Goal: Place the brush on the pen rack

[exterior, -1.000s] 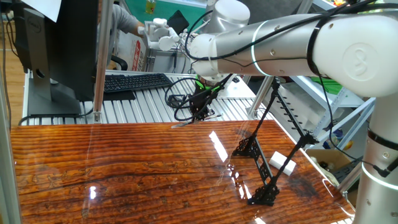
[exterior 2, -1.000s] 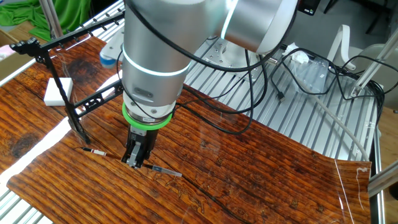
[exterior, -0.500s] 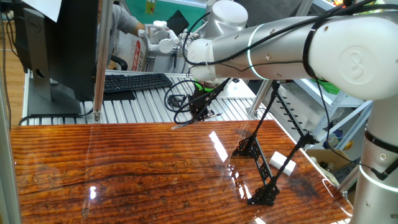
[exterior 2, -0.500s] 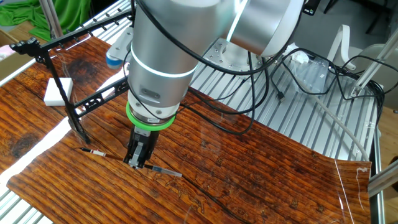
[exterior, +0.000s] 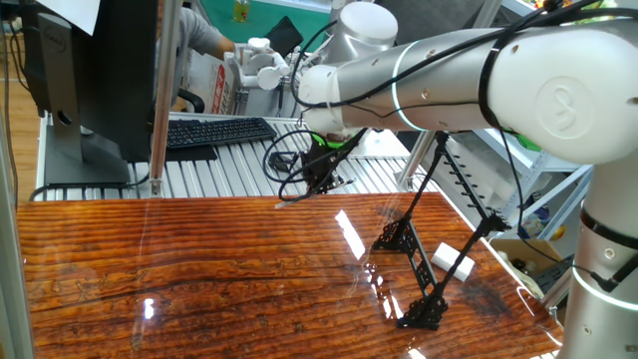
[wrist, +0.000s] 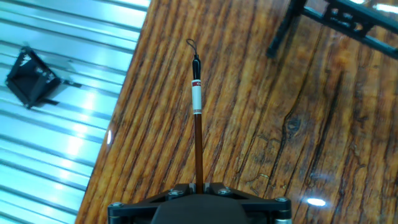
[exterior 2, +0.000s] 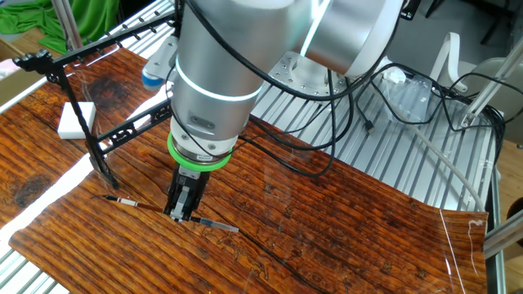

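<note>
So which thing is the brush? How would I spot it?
Find the big silver robot arm over the wooden table. Right at its black claw is the brush, a very thin dark stick with a pale band. The pen rack nearby is a much bigger black frame.

Under me the worktop (exterior 2: 327, 212) is dark reddish, strongly grained wood with a glossy sheen, butting against ribbed metal slats along one edge. The brush (exterior 2: 167, 212) is held well above it, its shaft between my fingers (exterior 2: 181, 214). The pen rack (exterior 2: 90, 106) stands on it toward the left corner, with a white block (exterior 2: 76, 120) lying flat just beside its rods.
</note>
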